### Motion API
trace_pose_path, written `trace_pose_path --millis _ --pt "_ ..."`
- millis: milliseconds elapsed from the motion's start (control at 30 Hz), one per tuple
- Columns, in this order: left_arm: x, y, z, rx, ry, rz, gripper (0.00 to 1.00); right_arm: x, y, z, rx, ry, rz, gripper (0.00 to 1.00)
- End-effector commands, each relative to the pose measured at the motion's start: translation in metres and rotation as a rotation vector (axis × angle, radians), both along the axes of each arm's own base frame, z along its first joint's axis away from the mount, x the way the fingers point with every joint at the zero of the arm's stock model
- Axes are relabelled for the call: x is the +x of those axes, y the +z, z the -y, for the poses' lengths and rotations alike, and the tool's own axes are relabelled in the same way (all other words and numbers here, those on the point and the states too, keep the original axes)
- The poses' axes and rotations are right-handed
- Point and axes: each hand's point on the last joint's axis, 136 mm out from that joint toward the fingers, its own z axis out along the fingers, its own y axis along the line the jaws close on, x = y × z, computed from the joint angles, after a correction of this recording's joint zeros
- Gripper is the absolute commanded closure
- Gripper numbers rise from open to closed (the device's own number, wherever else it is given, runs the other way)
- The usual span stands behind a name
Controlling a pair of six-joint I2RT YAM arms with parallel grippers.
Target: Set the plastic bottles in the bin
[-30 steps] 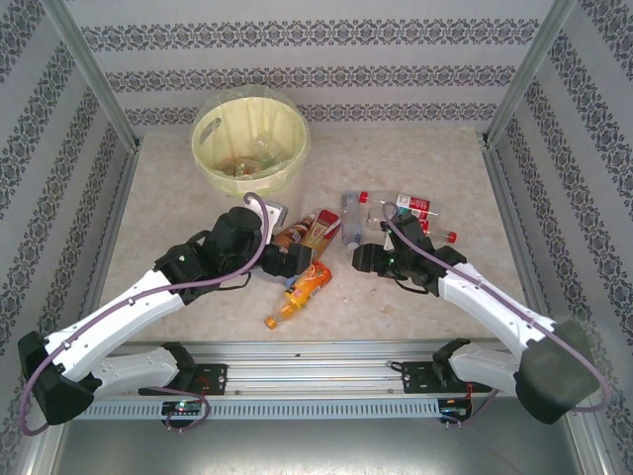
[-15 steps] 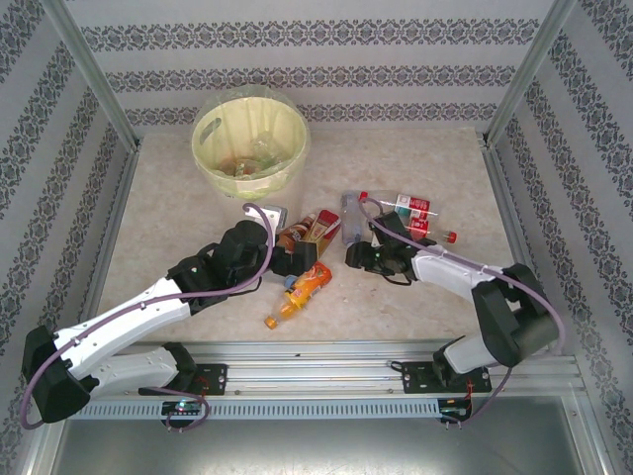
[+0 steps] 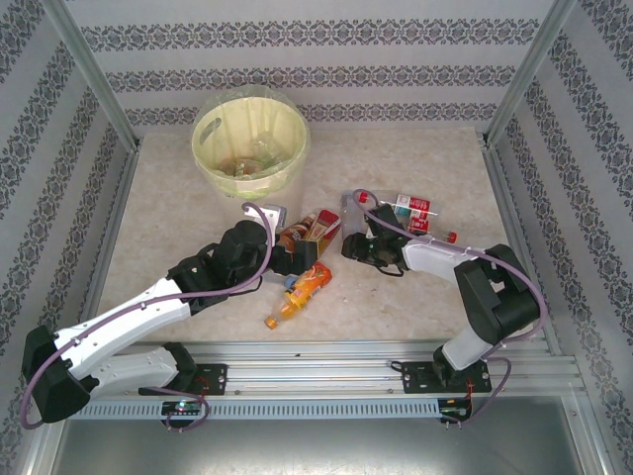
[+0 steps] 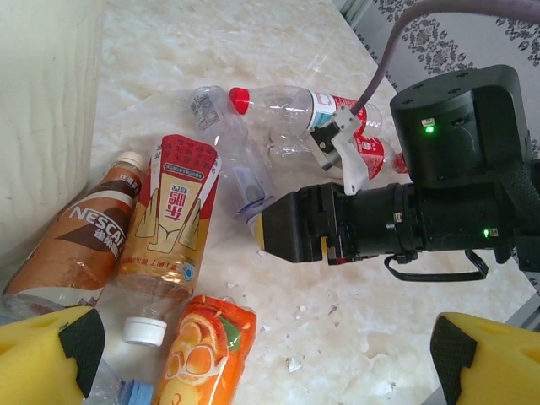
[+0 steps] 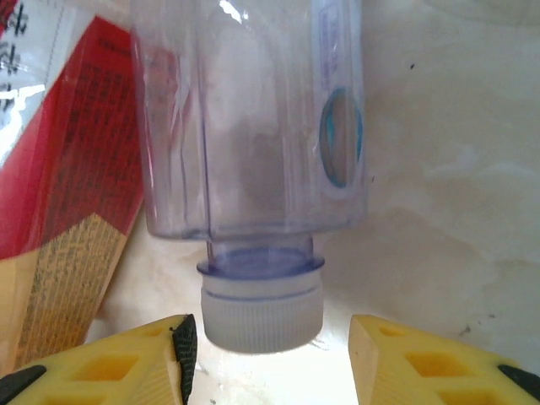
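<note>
Several plastic bottles lie mid-table below the bin (image 3: 205, 158), which holds a few more. My right gripper (image 5: 266, 337) sits low on the table, open, with its yellow fingers (image 5: 396, 363) on either side of the white cap (image 5: 263, 308) of a clear bottle (image 5: 253, 126); a gap shows on the right. That clear bottle (image 3: 352, 220) lies beside a red-and-yellow-labelled bottle (image 4: 173, 211) and a brown Nescafe bottle (image 4: 93, 228). My left gripper (image 4: 266, 354) hangs open above the table next to an orange bottle (image 4: 198, 350). In this view the right gripper (image 4: 261, 229) points at the clear bottle (image 4: 232, 143).
Two red-capped clear bottles (image 3: 413, 208) lie right of the right gripper (image 3: 348, 247). The bin wall (image 4: 42, 126) rises close on the left of the left wrist view. The orange bottle (image 3: 305, 287) lies near the front rail. Patterned walls enclose the table.
My right gripper has slid left up to the clear bottle's cap and its jaws have narrowed around it. The right arm has folded in. The left arm shifted slightly, then held still.
</note>
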Motion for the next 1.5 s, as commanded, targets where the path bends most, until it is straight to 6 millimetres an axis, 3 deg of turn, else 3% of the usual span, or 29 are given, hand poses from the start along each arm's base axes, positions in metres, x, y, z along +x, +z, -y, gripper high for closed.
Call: trace_pose_path --millis 0,467,733,933,1100,1267,1467 --pt "-0.002 0.012 0.005 -0.036 -0.006 0.028 0.0 0.013 0.004 -0.003 0.018 -0.025 0.012 0.49" --pt "-0.002 0.014 0.01 -0.044 -0.023 0.022 0.0 0.019 0.003 0.001 0.012 -0.035 0.005 0.57" --pt "-0.002 0.013 0.014 -0.054 -0.034 0.01 0.0 0.014 0.011 0.003 0.017 -0.015 0.014 0.68" --pt "-0.003 0.006 0.024 -0.081 -0.054 -0.03 0.0 -0.001 0.036 0.005 0.038 0.028 0.057 0.71" --pt "-0.001 0.012 0.037 -0.137 -0.075 -0.06 0.0 -0.022 0.066 0.005 0.083 0.075 0.106 0.72" --pt "0.004 0.027 0.055 -0.253 -0.096 -0.116 0.0 -0.047 0.105 0.003 0.177 0.122 0.169 0.72" --pt "0.02 0.043 0.063 -0.387 -0.106 -0.154 0.0 -0.076 0.143 -0.002 0.295 0.177 0.22 0.72"
